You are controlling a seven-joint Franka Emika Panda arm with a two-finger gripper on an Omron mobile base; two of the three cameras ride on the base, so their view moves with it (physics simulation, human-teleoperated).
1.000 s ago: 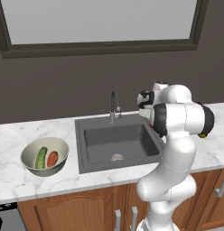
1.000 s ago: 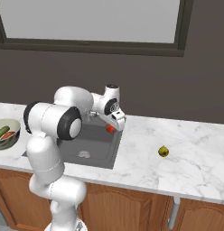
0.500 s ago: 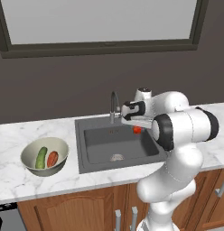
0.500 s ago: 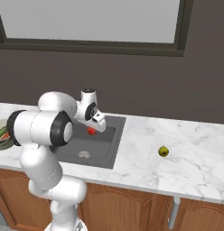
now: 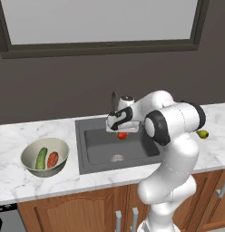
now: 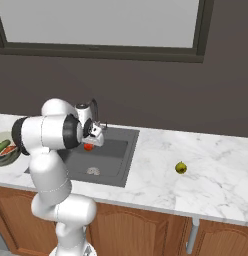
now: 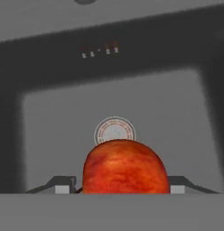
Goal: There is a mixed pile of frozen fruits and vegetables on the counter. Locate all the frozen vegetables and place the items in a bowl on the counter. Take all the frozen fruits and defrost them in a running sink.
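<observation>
My gripper [image 5: 120, 130] hangs over the middle of the dark grey sink [image 5: 100, 156], shut on the small round red fruit [image 5: 122, 135]. Seen from the right, the gripper [image 6: 92, 142] holds the red fruit [image 6: 88, 147] above the sink [image 6: 116, 152]. In the hand view the red fruit [image 7: 125, 167] sits between the fingers [image 7: 64, 185], straight above the round drain [image 7: 114, 131]. The bowl [image 5: 41, 171] on the counter [image 5: 14, 136] left of the sink holds the green cucumber [image 5: 41, 158] and the orange-red piece [image 5: 52, 159]. The yellow-green pear [image 6: 181, 168] lies on the counter right of the sink.
The curved faucet [image 5: 114, 102] stands behind the basin, close to the hand. A dark wall and a window frame rise behind the counter. My own arm crosses the sink's right side. Brown cabinets run below the counter edge.
The arm has swung left with the red fruit in its grip, from the sink's right edge to over the middle of the basin. The pear and the bowl's contents lie unmoved.
</observation>
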